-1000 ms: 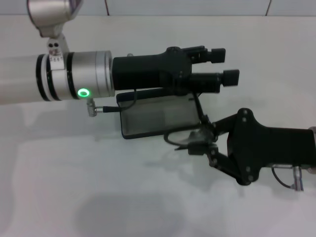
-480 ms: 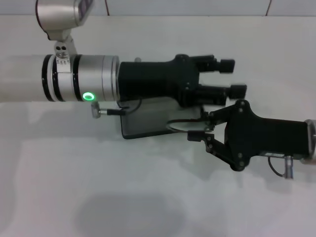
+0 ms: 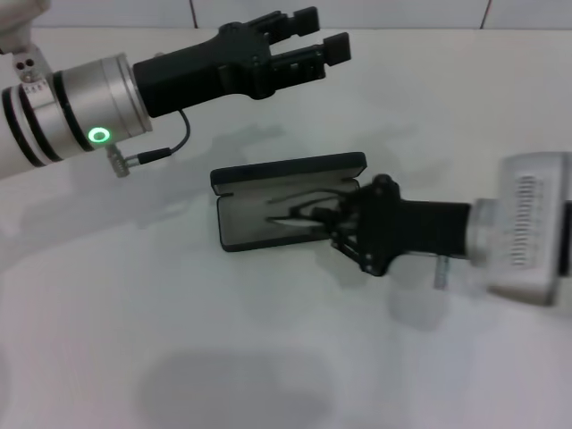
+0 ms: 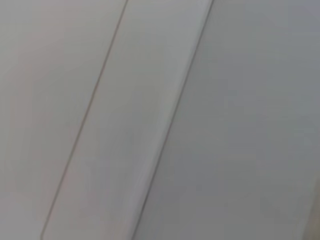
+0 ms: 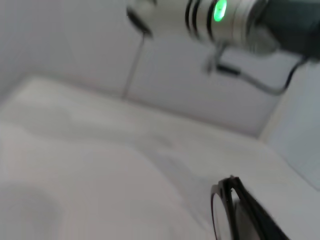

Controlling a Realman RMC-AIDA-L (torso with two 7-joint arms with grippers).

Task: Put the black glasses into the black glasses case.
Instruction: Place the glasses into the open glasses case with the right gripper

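The black glasses case [image 3: 253,221] lies open at the table's middle, grey lining up, with its lid [image 3: 286,170] standing behind. My right gripper [image 3: 338,223] reaches in from the right, shut on the black glasses [image 3: 295,214], and holds them low over the case's right half. Whether they touch the lining I cannot tell. One lens and a temple of the glasses [image 5: 225,205] show in the right wrist view. My left gripper [image 3: 313,37] is open and empty, raised behind and to the left of the case.
The white table [image 3: 268,357] stretches all around the case. A tiled wall [image 3: 357,11] runs along the far edge. The left arm's silver wrist with its green light [image 3: 98,136] and a cable hang above the table's left side. The left wrist view shows only pale panels.
My left arm has pulled back and to the left, off the case. My right gripper has turned and moved left, bringing the glasses from the case's front edge to over its lining.
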